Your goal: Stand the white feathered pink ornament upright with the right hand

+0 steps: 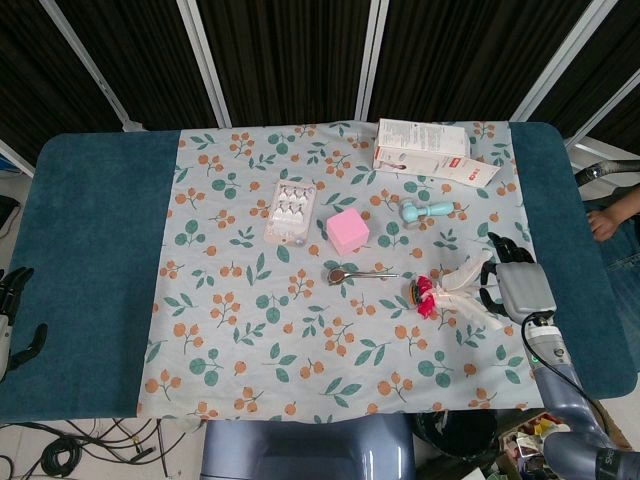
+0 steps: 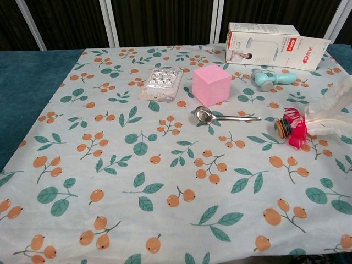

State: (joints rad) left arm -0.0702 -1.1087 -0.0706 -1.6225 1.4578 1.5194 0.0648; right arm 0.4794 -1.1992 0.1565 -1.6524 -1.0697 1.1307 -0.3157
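The white feathered pink ornament (image 1: 432,293) lies on its side on the floral cloth at the right, its pink and red base (image 2: 291,131) pointing left and its white feathers (image 2: 331,110) slanting up to the right. My right hand (image 1: 515,288) sits at the feather end, fingers wrapped around the feathers; the chest view does not show this hand. Off the table's left edge, my left hand (image 1: 12,318) hangs with its fingers apart and nothing in it.
A metal spoon (image 1: 360,273) lies just left of the ornament, with a pink cube (image 1: 348,231) and a blister pack (image 1: 290,212) behind it. A teal roller (image 1: 425,210) and a white box (image 1: 432,150) lie at the back right. The cloth's right edge (image 1: 520,200) meets blue table.
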